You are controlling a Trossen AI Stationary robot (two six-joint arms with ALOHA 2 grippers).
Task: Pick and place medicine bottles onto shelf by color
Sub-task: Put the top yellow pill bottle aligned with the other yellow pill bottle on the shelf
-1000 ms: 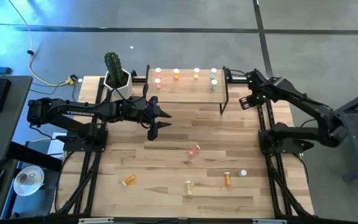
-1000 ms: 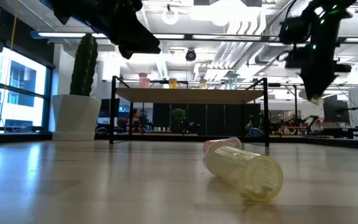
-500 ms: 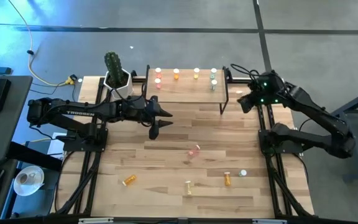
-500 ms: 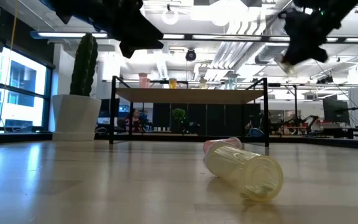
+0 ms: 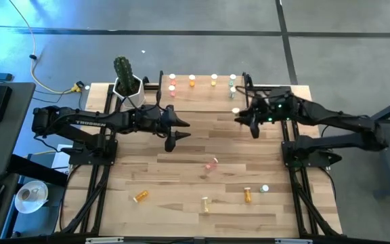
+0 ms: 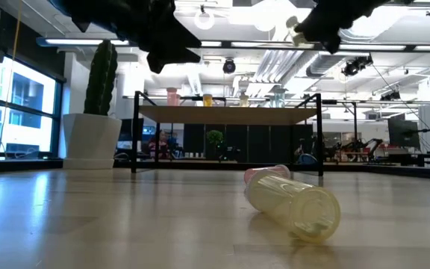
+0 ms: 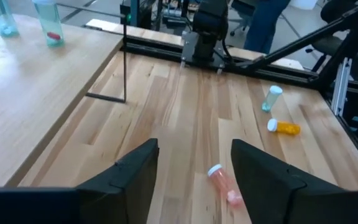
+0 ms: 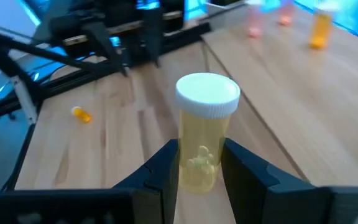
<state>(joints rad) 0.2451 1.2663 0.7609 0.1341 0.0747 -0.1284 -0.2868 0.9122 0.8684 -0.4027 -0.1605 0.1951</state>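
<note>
My right gripper pinches yellow bottle upright, just off shelf front edge; left gripper spread, empty, pink bottle below; roughly six shelved, five left on table.

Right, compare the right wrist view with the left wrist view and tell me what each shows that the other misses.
Only the right wrist view shows the yellow bottle with its white cap, upright and clamped in the right pincer.

Only the left wrist view shows a pink bottle lying on the table beyond the open, empty left pincer, and a pale green bottle farther off.

Both show the wooden table, the shelf, and an orange bottle lying on its side.
</note>
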